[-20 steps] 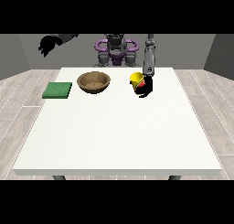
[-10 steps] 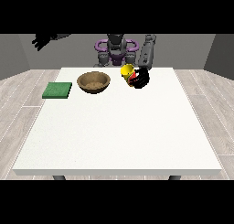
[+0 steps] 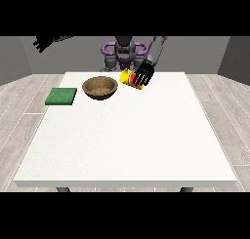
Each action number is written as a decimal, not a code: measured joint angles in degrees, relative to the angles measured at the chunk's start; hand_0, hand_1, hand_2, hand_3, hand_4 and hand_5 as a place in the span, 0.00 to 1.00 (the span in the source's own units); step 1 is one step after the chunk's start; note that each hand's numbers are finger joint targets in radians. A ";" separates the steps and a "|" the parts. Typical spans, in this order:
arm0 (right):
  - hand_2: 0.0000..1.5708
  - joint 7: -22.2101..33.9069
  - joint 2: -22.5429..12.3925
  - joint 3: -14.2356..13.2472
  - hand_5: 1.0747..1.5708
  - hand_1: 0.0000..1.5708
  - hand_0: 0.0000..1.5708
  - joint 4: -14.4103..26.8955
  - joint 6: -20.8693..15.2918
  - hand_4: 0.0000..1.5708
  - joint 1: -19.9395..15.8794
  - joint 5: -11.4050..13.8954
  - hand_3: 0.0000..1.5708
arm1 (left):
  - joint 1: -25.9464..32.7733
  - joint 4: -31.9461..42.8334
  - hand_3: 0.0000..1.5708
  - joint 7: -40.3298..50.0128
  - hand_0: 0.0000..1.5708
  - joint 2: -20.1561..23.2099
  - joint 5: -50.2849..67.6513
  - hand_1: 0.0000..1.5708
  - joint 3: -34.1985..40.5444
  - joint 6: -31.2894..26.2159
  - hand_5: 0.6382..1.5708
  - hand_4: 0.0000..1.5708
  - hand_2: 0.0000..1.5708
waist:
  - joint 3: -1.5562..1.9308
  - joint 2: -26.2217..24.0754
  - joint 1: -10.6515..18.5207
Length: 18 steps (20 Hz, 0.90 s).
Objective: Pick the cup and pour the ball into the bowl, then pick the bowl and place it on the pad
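Since half a second ago, the cup (image 3: pixel 128 78) has travelled toward the bowl (image 3: pixel 100 87) and tipped further over, its yellow mouth now turned toward the view's left. It is lifted off the table (image 3: pixel 127 140), just beside the bowl's right rim, carried by the hand at the view's right (image 3: pixel 143 76), whose dark fingers are curled round its red and yellow body. That tilt suggests the pour is starting or about to start; the ball does not show, so whether it is in the cup or already in the bowl cannot be told. The mouth seems a little short of the bowl's middle, so the hand probably needs to carry on leftward.

The hand at the view's left (image 3: pixel 42 42) is raised high, well apart from everything; its fingers look spread and it holds nothing.

By count: one cup, one brown bowl, one green pad (image 3: pixel 61 96) lying flat at the table's left, near the bowl, and two hands.
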 measured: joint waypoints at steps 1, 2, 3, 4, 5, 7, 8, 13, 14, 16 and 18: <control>0.00 -0.06 -0.14 -0.15 0.98 0.00 0.00 1.06 0.10 0.44 -0.37 -0.02 0.00 | -1.73 0.86 1.00 3.26 0.87 -0.78 -2.44 0.87 -1.55 -0.06 0.96 0.93 1.00 | -0.02 -0.31 0.23; 0.00 -0.12 -0.45 -0.58 0.98 0.00 0.00 2.34 0.33 0.44 -0.20 -0.13 0.00 | -3.00 1.61 1.00 6.33 0.87 -1.75 -4.49 0.87 -3.02 -1.01 0.96 0.93 1.00 | -0.05 -1.36 0.65; 0.00 -1.23 -0.47 -0.81 0.98 0.00 0.00 3.80 0.78 0.44 0.31 0.25 0.00 | -3.83 1.84 1.00 9.22 0.87 -3.18 -6.36 0.87 -4.72 -1.51 0.96 0.93 1.00 | -0.09 -2.02 1.28; 0.00 -1.28 -1.10 -1.33 0.97 0.00 0.00 5.06 1.38 0.43 0.17 -0.10 0.00 | -5.37 2.19 1.00 11.90 0.87 -4.04 -7.89 0.87 -5.67 -2.72 0.96 0.93 1.00 | -0.10 -2.43 1.77; 0.00 -1.49 -1.74 -1.83 0.97 0.00 0.00 6.24 1.80 0.44 -0.06 -0.26 0.00 | -6.14 2.32 1.00 14.55 0.87 -4.99 -9.44 0.87 -7.03 -3.33 0.96 0.94 1.00 | -0.13 -2.67 2.05; 0.00 -2.15 -1.90 -1.95 0.98 0.00 0.00 8.15 2.20 0.45 -0.71 -0.12 0.11 | -8.35 2.56 1.00 19.75 0.83 -6.35 -12.60 0.83 -9.82 -4.89 0.95 0.94 1.00 | -0.18 -2.76 2.29; 0.00 -2.47 -2.23 -2.03 0.98 0.00 0.00 8.98 2.91 0.45 -0.81 -0.19 0.10 | -9.41 2.76 1.00 22.16 0.84 -6.83 -14.22 0.84 -11.11 -5.60 0.98 0.90 1.00 | -0.20 -2.77 2.15; 0.00 -4.06 -2.27 -1.78 0.97 0.00 0.00 11.80 3.00 0.44 -1.85 0.95 0.16 | -14.32 3.92 1.00 31.75 0.94 -8.06 -22.26 0.94 -17.76 -11.21 1.00 0.70 1.00 | -0.23 -3.66 2.67; 0.00 -3.57 -2.25 -1.61 0.97 0.00 0.00 12.04 2.67 0.45 -2.32 1.04 0.19 | -14.92 4.15 1.00 33.41 0.92 -8.17 -23.85 0.92 -19.18 -12.39 1.00 0.69 1.00 | -0.24 -4.02 2.47; 0.00 -4.79 -1.43 -1.21 0.96 0.00 0.00 13.05 2.23 0.44 -2.81 1.76 0.18 | -16.33 3.64 1.00 36.54 0.77 -8.34 -26.58 0.77 -22.07 -15.34 1.00 0.67 1.00 | -0.26 -3.93 2.27; 0.00 -5.29 -0.53 -0.24 0.97 0.00 0.00 13.55 2.41 0.44 -3.00 2.33 0.19 | -17.30 3.02 0.98 38.97 0.39 -8.42 -28.48 0.39 -24.47 -19.16 1.00 0.65 0.95 | -0.27 -4.13 1.25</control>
